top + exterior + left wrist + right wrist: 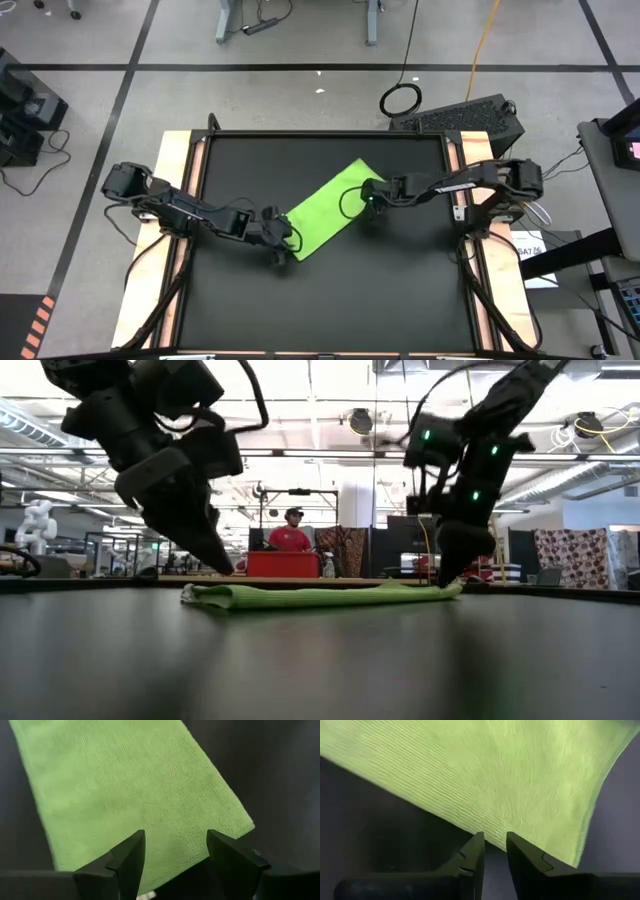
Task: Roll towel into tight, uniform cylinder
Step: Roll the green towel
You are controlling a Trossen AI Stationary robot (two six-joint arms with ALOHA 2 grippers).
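Note:
The lime-green towel (325, 205) lies flat on the black table as a folded strip, running slantwise from near left to far right. It also shows in the low view (320, 595). My left gripper (285, 242) is open over the towel's near-left end (150, 820), with a finger on either side above the cloth. A small white bit (146, 895) shows at that end's edge. My right gripper (368, 200) stands at the far-right end, by the towel's near long edge (485, 827). Its fingers point down with a narrow gap between them. My right gripper's fingertips (479, 842) stand right at the towel's long edge near its far-right end, coming from above. I cannot tell whether they touch the cloth. The towel lies flat on the table there.
Wooden rails (175, 200) run along the table's left and right sides. Bare black table lies near and far of the towel. A black case (460, 118) stands beyond the far right corner. A person in a red shirt (291, 535) is in the room behind.

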